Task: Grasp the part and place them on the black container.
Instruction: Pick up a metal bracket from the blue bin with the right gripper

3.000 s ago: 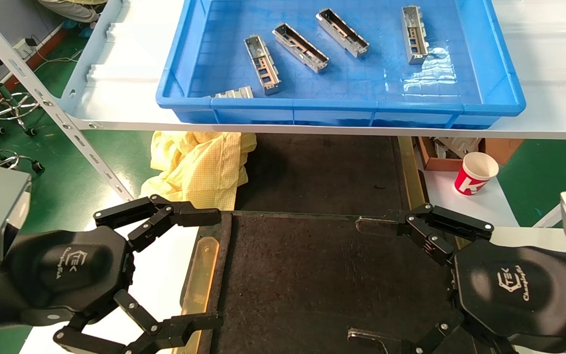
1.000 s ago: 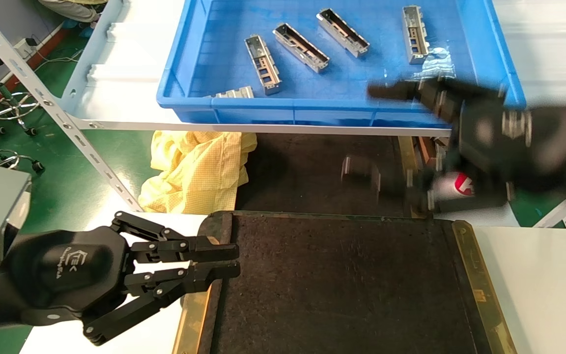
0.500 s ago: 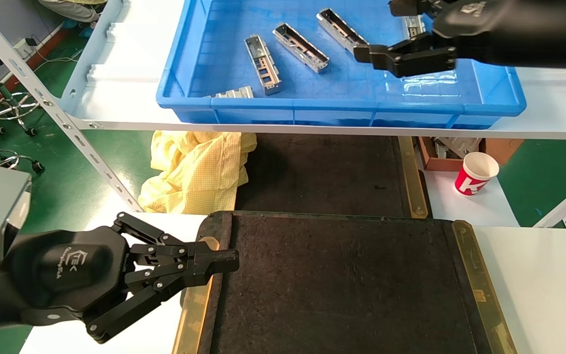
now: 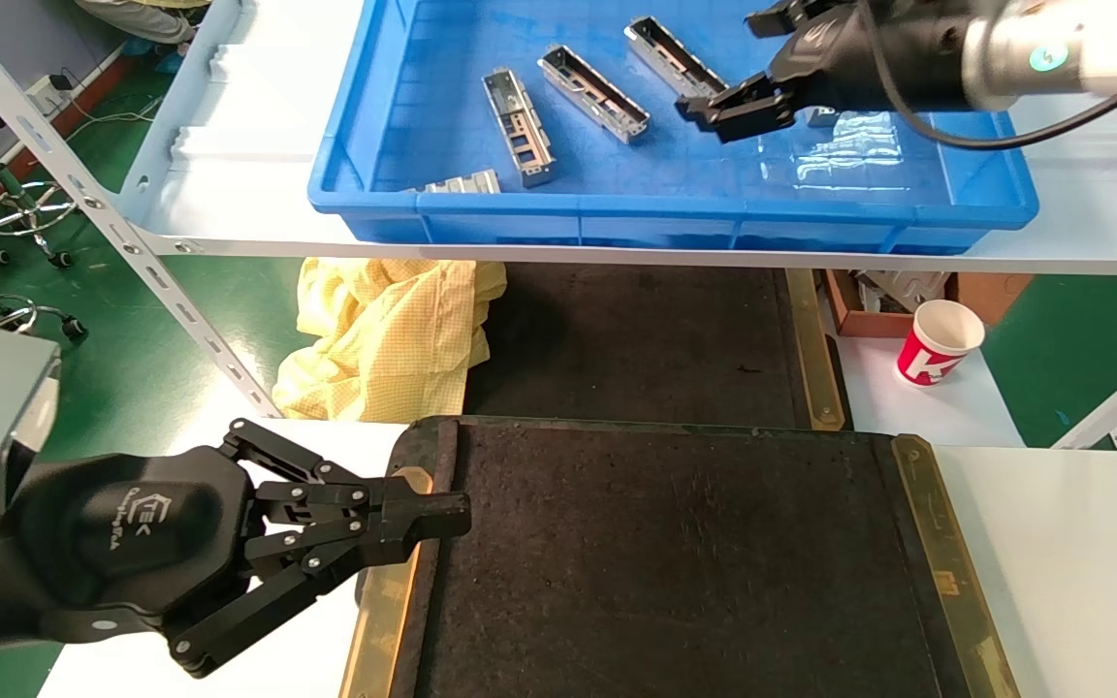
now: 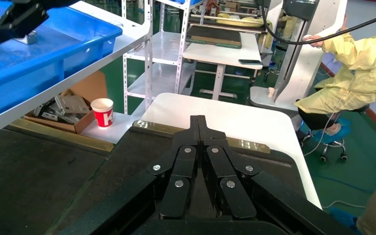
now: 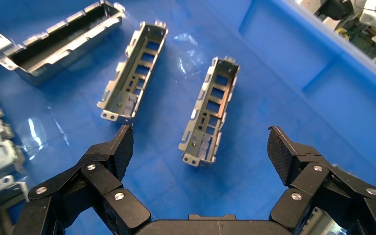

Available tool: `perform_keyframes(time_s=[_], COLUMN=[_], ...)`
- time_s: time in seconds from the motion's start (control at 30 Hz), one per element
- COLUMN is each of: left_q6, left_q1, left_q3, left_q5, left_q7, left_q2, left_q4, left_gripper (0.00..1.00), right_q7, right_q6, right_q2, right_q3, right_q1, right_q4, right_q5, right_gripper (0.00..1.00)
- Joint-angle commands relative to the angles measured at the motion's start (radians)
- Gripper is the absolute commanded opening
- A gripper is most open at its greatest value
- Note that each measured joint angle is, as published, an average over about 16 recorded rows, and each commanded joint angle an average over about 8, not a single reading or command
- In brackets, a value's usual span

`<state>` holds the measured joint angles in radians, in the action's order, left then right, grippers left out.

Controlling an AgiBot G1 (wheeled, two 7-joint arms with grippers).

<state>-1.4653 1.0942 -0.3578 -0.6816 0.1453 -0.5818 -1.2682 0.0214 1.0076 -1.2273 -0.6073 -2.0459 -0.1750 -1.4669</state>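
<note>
My right gripper's fingers (image 6: 122, 147) are spread wide with nothing between them, hanging over the blue bin (image 4: 675, 208) up at the one o'clock corner of my head view. From my wrist, the part (image 6: 210, 110) I am lined up on lies flat on the bin floor between the two fingertips, closer to the middle of the gap than to either pad, and not touching them. Its open side faces up and its long axis runs away from my palm. A second part (image 6: 133, 83) lies just beside it, roughly parallel, and a third (image 6: 61, 41) sits further off at an angle.

My right gripper (image 4: 757, 58) has not closed on anything. My left gripper (image 4: 423, 514) is pressed together on nothing, parked at about eight o'clock, its tip over the near-left edge of the black container (image 4: 675, 562).

As for progress, I judge this to be the very start. The container's felt surface at six o'clock carries no parts that I can see, while more than five of them are still in the bin, counting one propped against the near wall. What remains is to come down, close across this part's narrow sides, carry it to the container and set it down, then repeat for the others.
</note>
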Motion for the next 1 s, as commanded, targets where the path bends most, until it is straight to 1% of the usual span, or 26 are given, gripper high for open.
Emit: perform_keyframes(time_s=[0.03, 0.07, 0.1, 0.3, 0.33, 0.37, 0.67, 1.0], left_q6=[0.000, 0.000, 0.000, 0.000, 0.000, 0.000, 0.000, 0.000], left_q1=[0.000, 0.000, 0.000, 0.000, 0.000, 0.000, 0.000, 0.000], left_q3=[0.000, 0.000, 0.000, 0.000, 0.000, 0.000, 0.000, 0.000], left_q5=[0.000, 0.000, 0.000, 0.000, 0.000, 0.000, 0.000, 0.000], left_q7=[0.000, 0.000, 0.000, 0.000, 0.000, 0.000, 0.000, 0.000], left_q2=[0.000, 0.000, 0.000, 0.000, 0.000, 0.000, 0.000, 0.000], left_q4=[0.000, 0.000, 0.000, 0.000, 0.000, 0.000, 0.000, 0.000], left_gripper=[0.00, 0.00, 0.00, 0.00, 0.00, 0.00, 0.00, 0.00], right_q7=[0.026, 0.033, 0.039, 0.061, 0.063, 0.066, 0.078, 0.072], right_q6=[-0.021, -0.031, -0.042, -0.093, -0.100, -0.105, -0.142, -0.162], right_q2=[-0.025, -0.032, -0.039, -0.068, -0.071, -0.075, -0.092, -0.098], right_q3=[-0.004, -0.003, 0.000, 0.021, 0.025, 0.029, 0.056, 0.071], right_q1=[-0.004, -0.004, -0.003, 0.004, 0.005, 0.007, 0.017, 0.032], right_q4=[0.038, 0.051, 0.064, 0.117, 0.122, 0.127, 0.151, 0.164], right_q5=[-0.007, -0.006, -0.003, 0.027, 0.033, 0.039, 0.077, 0.099], right_gripper=[1.00, 0.93, 0.84, 0.10, 0.04, 0.00, 0.00, 0.00])
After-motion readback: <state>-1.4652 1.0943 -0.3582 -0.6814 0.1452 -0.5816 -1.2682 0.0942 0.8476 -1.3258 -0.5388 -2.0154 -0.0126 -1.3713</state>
